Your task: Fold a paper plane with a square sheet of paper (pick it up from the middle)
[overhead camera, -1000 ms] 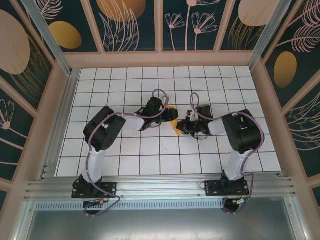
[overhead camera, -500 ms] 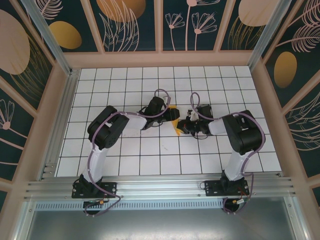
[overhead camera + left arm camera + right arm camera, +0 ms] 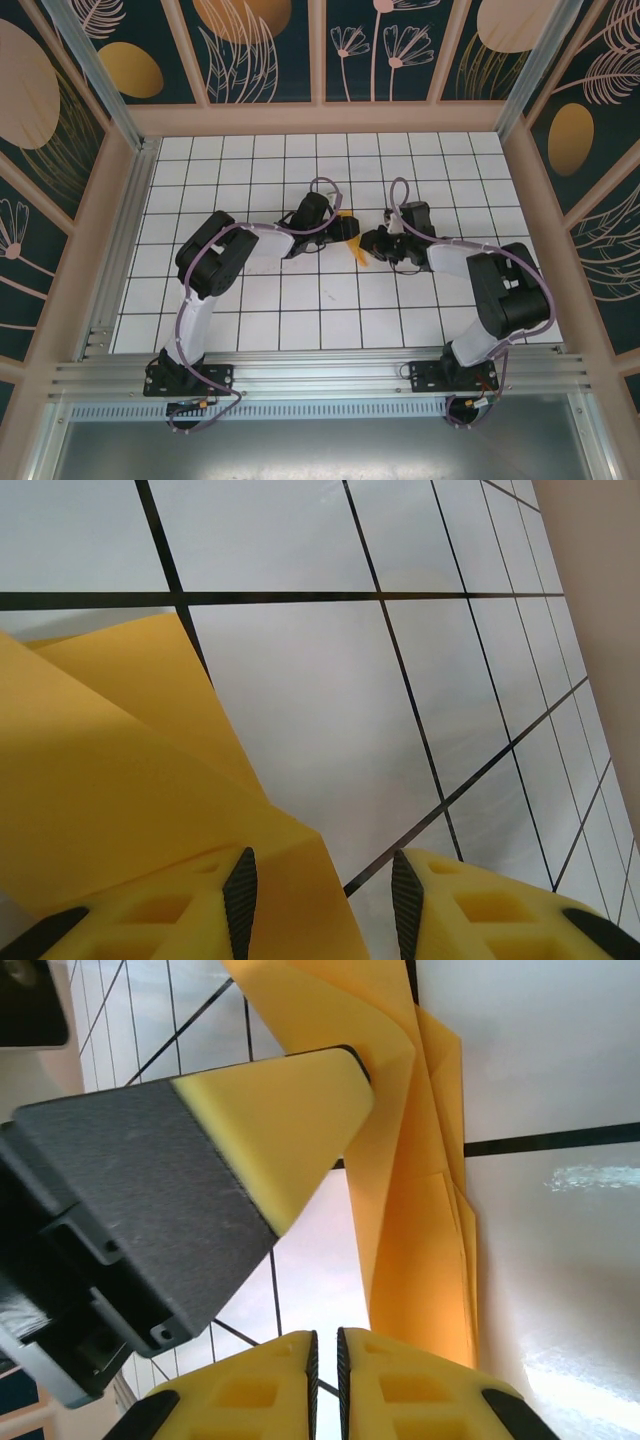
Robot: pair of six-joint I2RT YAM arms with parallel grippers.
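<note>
The orange sheet of paper [image 3: 357,253] lies mid-table, folded into a narrow, layered strip [image 3: 420,1220]. My left gripper [image 3: 345,228] is low over its far end. Its jaws [image 3: 322,900] stand open, with a corner of the paper [image 3: 120,780] running under the left finger and into the gap. In the right wrist view one yellow finger [image 3: 280,1120] of that gripper rests its tip on the paper. My right gripper [image 3: 372,243] sits just right of the paper. Its jaws [image 3: 325,1360] are a thin slit apart with nothing between them, and the paper lies beside them.
The white tiled table [image 3: 250,310] with black grid lines is ringed by a wooden frame [image 3: 330,118]. The two grippers are under one tile apart across the paper. The right arm's elbow [image 3: 505,290] bulges toward the right wall.
My right gripper has let go of the paper, drawn back slightly to the right and parted its jaws a little; its elbow swung right. The left gripper has hardly moved.
</note>
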